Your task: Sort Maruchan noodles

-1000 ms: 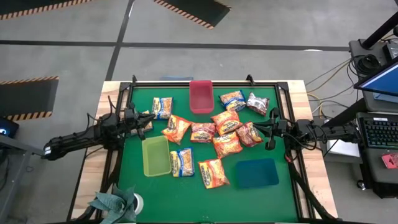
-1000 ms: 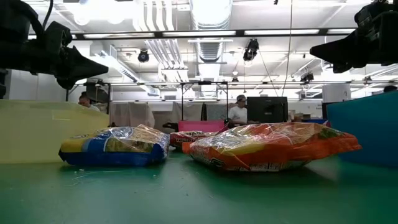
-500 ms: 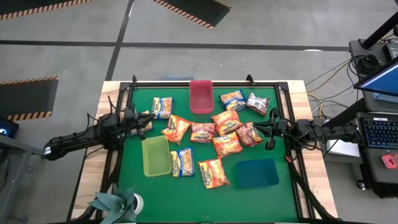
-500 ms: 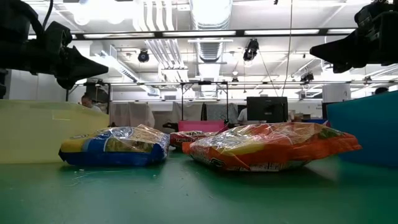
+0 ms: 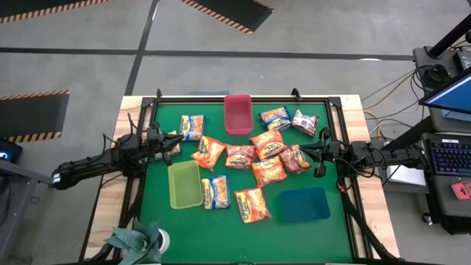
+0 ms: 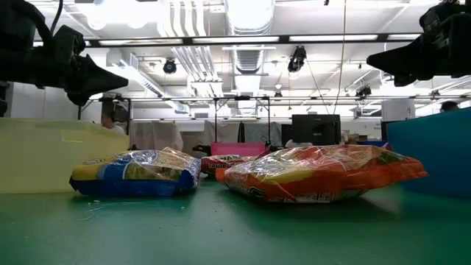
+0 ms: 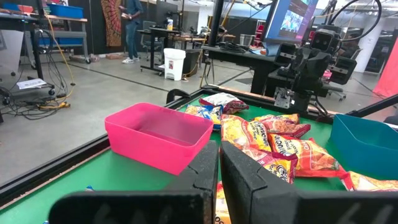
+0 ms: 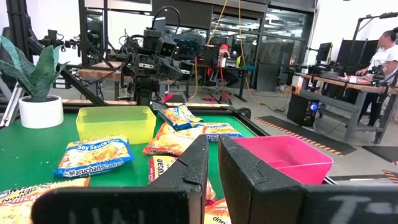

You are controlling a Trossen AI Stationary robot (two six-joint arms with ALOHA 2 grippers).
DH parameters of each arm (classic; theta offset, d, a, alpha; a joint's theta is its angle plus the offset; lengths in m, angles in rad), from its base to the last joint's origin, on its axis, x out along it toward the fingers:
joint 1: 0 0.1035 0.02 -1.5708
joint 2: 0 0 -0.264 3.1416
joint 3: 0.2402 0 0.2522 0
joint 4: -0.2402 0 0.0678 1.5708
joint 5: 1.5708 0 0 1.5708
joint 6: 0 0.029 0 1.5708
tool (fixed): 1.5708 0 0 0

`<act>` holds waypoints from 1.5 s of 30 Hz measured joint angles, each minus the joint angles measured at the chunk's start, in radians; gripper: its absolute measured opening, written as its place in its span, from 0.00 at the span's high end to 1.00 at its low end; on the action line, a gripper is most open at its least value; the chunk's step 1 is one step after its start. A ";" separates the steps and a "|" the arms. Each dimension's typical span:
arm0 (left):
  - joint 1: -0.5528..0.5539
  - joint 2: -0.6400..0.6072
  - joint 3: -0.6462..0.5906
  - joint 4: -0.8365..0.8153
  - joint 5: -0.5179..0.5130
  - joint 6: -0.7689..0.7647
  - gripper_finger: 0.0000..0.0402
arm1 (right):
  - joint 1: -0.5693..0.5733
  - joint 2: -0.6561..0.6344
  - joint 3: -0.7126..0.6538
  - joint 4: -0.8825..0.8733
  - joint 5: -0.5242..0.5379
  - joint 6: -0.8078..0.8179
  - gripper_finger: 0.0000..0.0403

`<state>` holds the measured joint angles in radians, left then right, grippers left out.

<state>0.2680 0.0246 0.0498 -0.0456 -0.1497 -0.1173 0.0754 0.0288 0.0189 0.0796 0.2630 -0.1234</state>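
Maruchan noodle packets lie flat and scattered over the green mat (image 5: 338,140): orange ones (image 5: 267,144) (image 5: 252,205) (image 5: 209,152), blue-and-yellow ones (image 5: 215,191) (image 5: 192,126), dark red ones (image 5: 240,156) (image 5: 296,159). My left gripper (image 5: 174,144) (image 7: 219,163) hovers shut near the mat's left edge, above the table, beside the blue-and-yellow packet. My right gripper (image 5: 303,153) (image 8: 213,163) hovers shut by the mat's right side, next to a dark red packet. In the low view both grippers (image 6: 88,73) (image 6: 397,62) hang well above the packets.
A yellow-green tray (image 5: 185,184) sits left of centre, a pink-red tray (image 5: 238,114) at the far edge, and a blue tray (image 5: 303,205) near right. A potted plant (image 5: 138,239) stands at the near left corner. Black frame rails edge the mat.
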 joint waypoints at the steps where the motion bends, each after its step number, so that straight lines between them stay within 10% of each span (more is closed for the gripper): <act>1: 0.000 0.000 0.000 0.000 0.000 -0.001 1.00 | 0.000 0.000 0.000 0.001 0.000 -0.001 0.93; 10: 0.000 0.000 -0.001 0.113 0.057 -0.558 1.00 | 0.000 0.000 0.000 0.005 0.000 0.265 0.93; 27: -0.010 0.038 -0.001 0.722 0.110 -0.546 1.00 | 0.000 0.000 0.000 0.050 0.025 0.427 0.93; 45: -0.010 0.257 0.134 0.771 0.116 -0.424 1.00 | 0.000 0.019 0.067 0.377 0.131 0.349 0.93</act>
<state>0.2581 0.2812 0.1836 0.7254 -0.0337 -0.5413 0.0757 0.0480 0.0855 0.4563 0.3944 0.2258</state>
